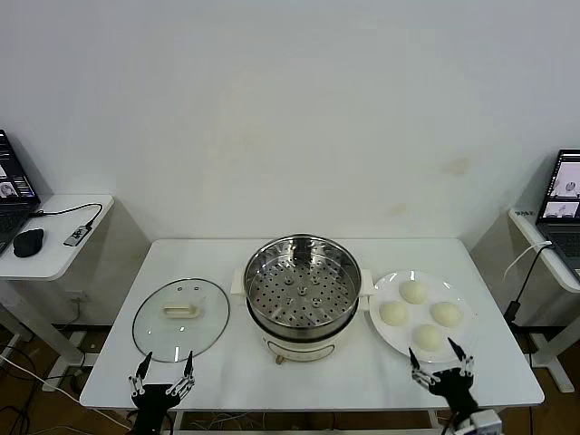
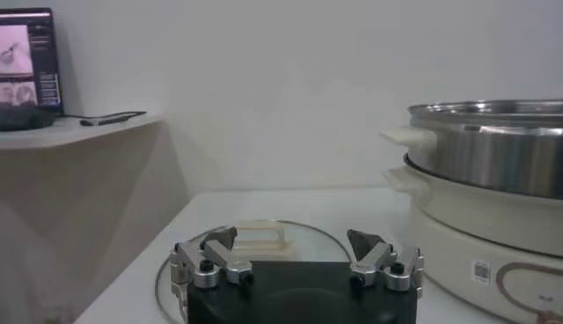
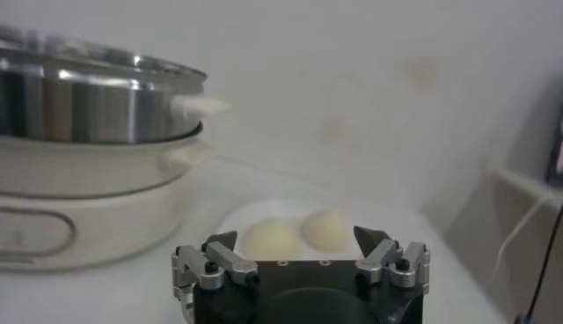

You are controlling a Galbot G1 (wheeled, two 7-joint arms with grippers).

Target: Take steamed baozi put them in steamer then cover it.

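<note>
Left of the steamer (image 1: 302, 292) the left gripper (image 1: 163, 369) is held wide; right of it, by the baozi (image 1: 420, 314), the right gripper (image 1: 440, 359) likewise.

You have four steamed baozi (image 1: 420, 314) on one white plate (image 1: 380, 328). One steamer (image 1: 303, 294), one glass lid (image 1: 180, 319), one white table (image 1: 299, 373). Two grippers: left gripper (image 1: 164, 370), right gripper (image 1: 438, 362). Two laptops (image 1: 11, 201), one mouse (image 1: 28, 242).
</note>
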